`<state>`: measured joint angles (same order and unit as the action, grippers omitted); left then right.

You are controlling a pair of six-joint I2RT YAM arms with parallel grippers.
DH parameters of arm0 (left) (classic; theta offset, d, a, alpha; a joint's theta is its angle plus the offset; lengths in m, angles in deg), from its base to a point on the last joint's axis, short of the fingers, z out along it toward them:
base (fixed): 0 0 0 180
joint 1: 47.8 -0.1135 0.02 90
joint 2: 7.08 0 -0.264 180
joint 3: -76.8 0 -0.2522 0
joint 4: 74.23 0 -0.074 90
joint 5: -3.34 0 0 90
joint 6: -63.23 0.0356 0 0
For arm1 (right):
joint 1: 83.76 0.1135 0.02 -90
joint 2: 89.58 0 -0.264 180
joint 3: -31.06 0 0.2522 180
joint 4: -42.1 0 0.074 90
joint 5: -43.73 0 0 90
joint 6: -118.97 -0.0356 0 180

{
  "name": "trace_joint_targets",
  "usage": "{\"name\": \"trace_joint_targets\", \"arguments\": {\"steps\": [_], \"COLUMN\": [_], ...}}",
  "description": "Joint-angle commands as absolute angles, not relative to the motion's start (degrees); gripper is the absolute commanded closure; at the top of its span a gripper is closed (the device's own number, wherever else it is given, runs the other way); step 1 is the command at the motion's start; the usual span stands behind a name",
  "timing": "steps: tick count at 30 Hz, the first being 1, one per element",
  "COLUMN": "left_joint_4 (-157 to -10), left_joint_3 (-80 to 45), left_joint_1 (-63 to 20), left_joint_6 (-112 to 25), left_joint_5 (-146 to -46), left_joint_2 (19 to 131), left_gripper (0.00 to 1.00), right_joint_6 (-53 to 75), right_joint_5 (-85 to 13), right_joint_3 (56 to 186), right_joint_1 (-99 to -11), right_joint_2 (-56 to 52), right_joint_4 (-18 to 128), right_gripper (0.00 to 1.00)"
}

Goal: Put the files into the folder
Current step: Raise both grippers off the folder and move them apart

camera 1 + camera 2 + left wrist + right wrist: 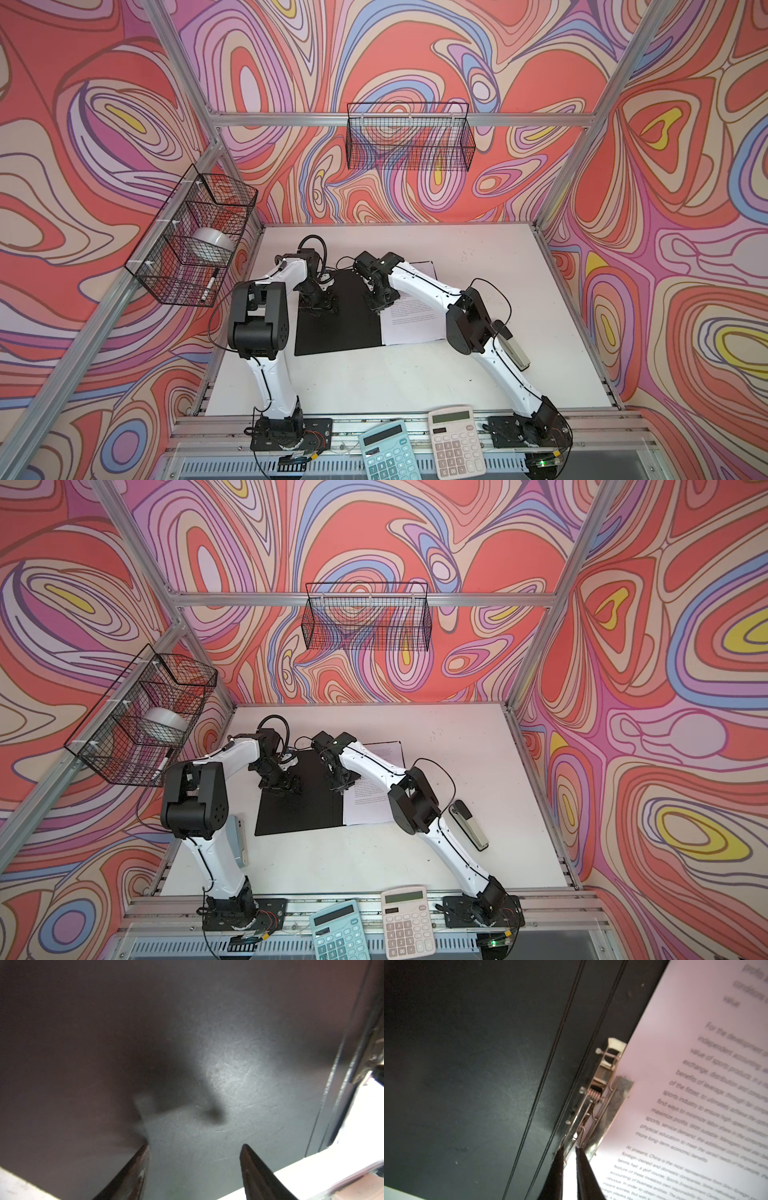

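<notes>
Folder [336, 328]: open flat on surface [415, 374], black inside up, files [409, 320] on its right half. Side wire basket [166, 291]: tape roll [214, 244], marker [209, 284]. Wrist views only: left hand [195, 1145] wide over bare black cover; right hand [569, 1150] narrow at metal clip [604, 1088], grip cannot be told.

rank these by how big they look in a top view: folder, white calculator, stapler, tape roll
1. folder
2. white calculator, helped by sitting nearer the camera
3. stapler and tape roll: these look about alike, and the tape roll hangs higher, nearer the camera, so I won't rank them
</notes>
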<state>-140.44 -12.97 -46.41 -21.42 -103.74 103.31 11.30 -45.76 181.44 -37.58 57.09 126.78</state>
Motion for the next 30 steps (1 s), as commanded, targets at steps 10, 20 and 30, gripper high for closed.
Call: {"name": "trace_joint_targets", "arguments": {"steps": [10, 20, 30], "left_joint_4": [-145.7, -149.7, -147.2], "left_joint_3": [-7.8, -3.7, -10.0], "left_joint_1": [-46.8, -46.8, -46.8], "left_joint_6": [-20.2, -16.6, -12.8], "left_joint_5": [-110.3, -108.3, -100.7], "left_joint_2": [98.8, 96.4, 86.5], "left_gripper": [0.30, 0.30, 0.12], "right_joint_6": [11.3, 10.6, 8.9], "right_joint_5": [-55.4, -60.5, -59.5], "right_joint_3": [179.5, 176.7, 156.6], "right_joint_1": [-38.5, -39.0, -41.8], "right_joint_2": [51.9, 44.8, 27.7], "right_joint_4": [124.4, 120.6, 103.2], "right_gripper": [0.83, 0.80, 0.71]}}
